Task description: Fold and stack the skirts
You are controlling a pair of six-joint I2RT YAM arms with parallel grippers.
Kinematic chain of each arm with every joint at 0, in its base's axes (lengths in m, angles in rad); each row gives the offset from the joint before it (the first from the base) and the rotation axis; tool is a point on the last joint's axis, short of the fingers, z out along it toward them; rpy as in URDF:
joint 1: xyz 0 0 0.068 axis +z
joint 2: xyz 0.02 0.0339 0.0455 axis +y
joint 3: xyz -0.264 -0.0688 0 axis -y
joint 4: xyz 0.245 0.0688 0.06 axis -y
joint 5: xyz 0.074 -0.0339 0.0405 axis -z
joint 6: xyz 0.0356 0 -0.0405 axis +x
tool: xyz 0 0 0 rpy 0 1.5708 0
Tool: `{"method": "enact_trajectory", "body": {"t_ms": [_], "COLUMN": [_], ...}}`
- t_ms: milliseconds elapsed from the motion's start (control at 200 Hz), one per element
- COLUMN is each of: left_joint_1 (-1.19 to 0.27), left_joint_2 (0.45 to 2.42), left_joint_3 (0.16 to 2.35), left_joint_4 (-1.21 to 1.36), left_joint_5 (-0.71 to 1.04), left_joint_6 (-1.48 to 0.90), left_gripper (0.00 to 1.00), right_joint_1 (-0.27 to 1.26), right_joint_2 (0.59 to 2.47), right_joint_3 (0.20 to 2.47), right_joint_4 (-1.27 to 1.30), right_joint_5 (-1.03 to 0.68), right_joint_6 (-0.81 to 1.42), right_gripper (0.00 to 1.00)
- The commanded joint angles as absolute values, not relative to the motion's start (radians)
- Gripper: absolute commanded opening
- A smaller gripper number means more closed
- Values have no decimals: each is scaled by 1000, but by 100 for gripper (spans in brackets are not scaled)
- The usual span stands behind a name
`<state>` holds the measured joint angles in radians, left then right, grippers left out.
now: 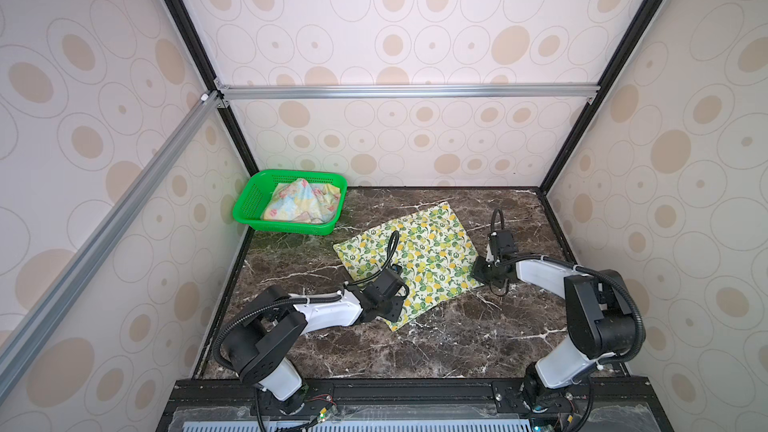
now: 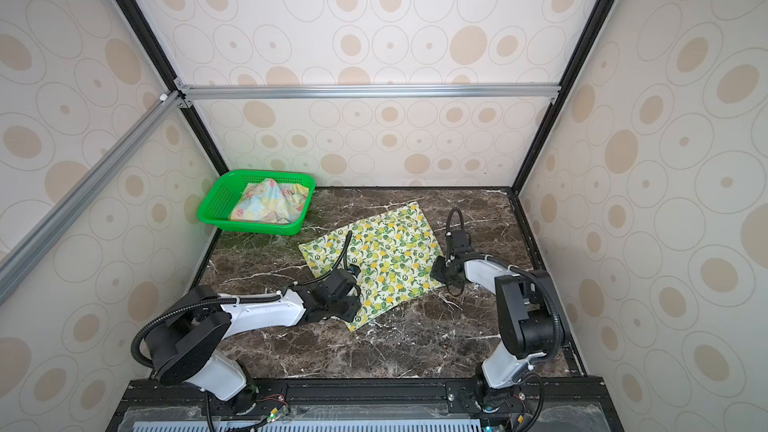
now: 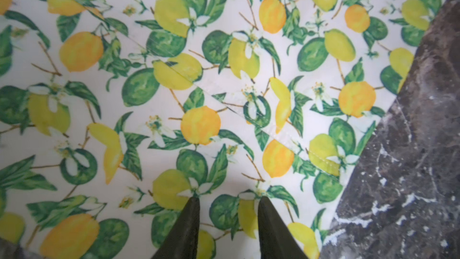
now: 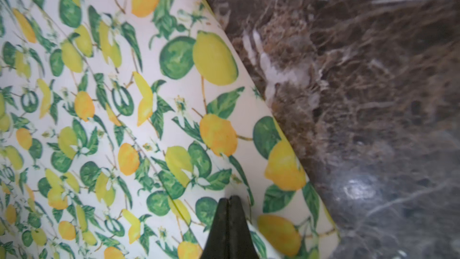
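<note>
Lemon skirt (image 1: 428, 251) lies flat mid-bench (image 1: 457, 338), between the arms. Left gripper (image 3: 227, 201), jaws apart, rests at its near-left edge. Right gripper (image 4: 227, 199), closed, is at its right edge. Floral skirt (image 1: 303, 201) sits in the basket (image 1: 249, 205), far left.

So the lemon skirt (image 1: 419, 255) (image 2: 384, 257) is white with yellow lemons and green leaves. It's folded into a rough rectangle and lies flat on the dark marble surface (image 1: 436, 338), turned on a diagonal around the middle of both top views. Up close in the left wrist view (image 3: 149, 95) a stitched seam cuts slantwise across the print. The right wrist view (image 4: 112, 120) shows one long edge running along bare marble. The pastel skirt (image 1: 301, 201) (image 2: 270, 201), yellow-blue with pink flowers, sits crumpled in a heap inside the green basket (image 1: 246, 207), upper left of the surface.
</note>
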<state>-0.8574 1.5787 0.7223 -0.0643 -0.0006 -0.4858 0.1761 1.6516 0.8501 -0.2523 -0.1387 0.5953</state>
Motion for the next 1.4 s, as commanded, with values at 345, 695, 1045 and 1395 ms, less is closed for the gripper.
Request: {"method": "enact_trajectory", "body": {"t_ms": [345,695,1045,1395], "left_joint_1": [-954,-1005,-995,-750], "left_joint_2": [1668,1836,1716,1386], "left_joint_3": [738,909,874,687], "left_joint_4": [-12,58,49,-201], "left_joint_5": [65,134,-19,-141], "left_joint_6": [-619,-638,-611,-664], "left_gripper": [37,34,36,47], "right_joint_1": [152,139,185,397], "right_joint_2": [1923,1956,1616,1441], "right_joint_3": [1136,1277,1049,925], "right_joint_4": [-368,-423,-421,-476], "right_joint_5": [-96,-139,-162,-87], "right_joint_6": [522,482,458,434], "right_gripper": [0,0,4,22]}}
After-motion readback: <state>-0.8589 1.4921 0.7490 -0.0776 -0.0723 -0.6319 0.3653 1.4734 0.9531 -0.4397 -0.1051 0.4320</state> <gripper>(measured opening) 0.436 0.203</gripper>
